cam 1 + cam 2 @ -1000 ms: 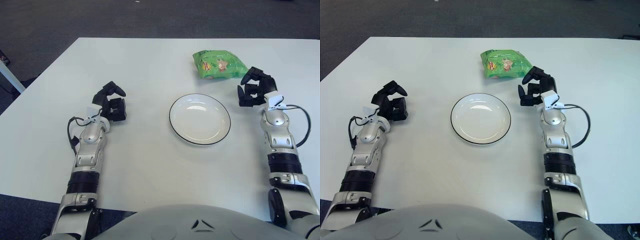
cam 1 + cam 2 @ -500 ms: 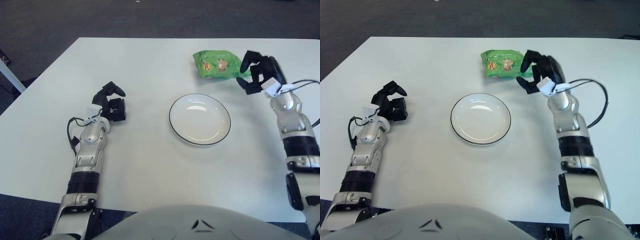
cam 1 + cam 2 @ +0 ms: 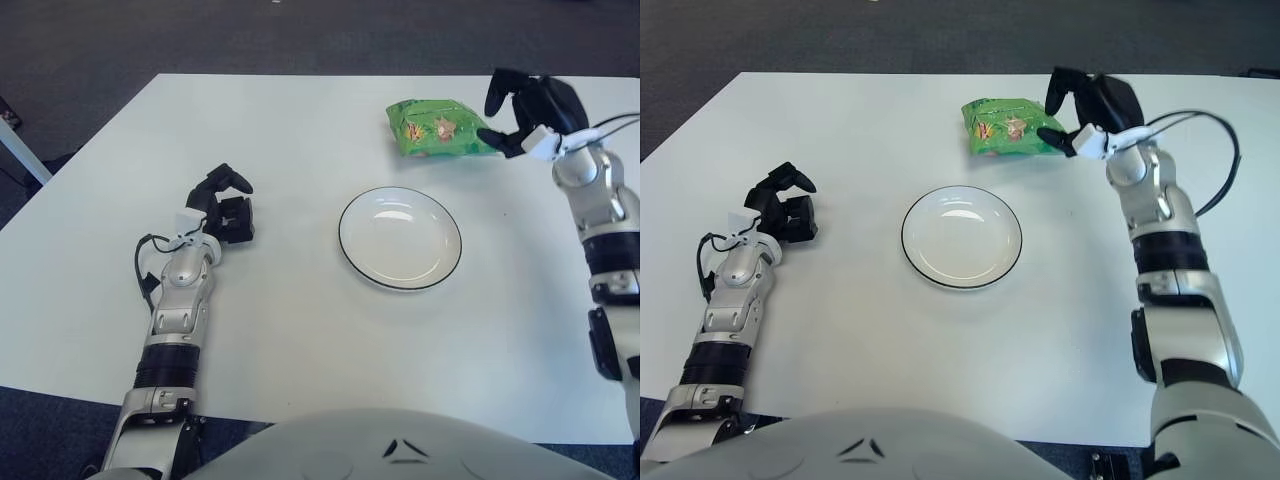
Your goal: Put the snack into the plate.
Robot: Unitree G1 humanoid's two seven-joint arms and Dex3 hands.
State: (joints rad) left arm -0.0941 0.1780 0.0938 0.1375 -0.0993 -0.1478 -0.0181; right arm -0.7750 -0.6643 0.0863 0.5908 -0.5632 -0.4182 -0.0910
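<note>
The right hand (image 3: 530, 110) is in the upper right of the frame, raised at the right end of the green snack bag (image 3: 437, 128), its forearm running up from the lower right edge. Its dark fingers (image 3: 1065, 88) are spread wide and arch over the bag's right end; whether they touch the bag cannot be told, and they grasp nothing. The snack bag lies flat on the white counter (image 3: 300, 330) in the upper middle, just above and apart from the white plate (image 3: 400, 238), which sits in the centre. The left hand (image 3: 225, 205) shows at centre left, well left of the plate, fingers curled inward and holding nothing, forearm stretched straight back toward the bottom edge.
</note>
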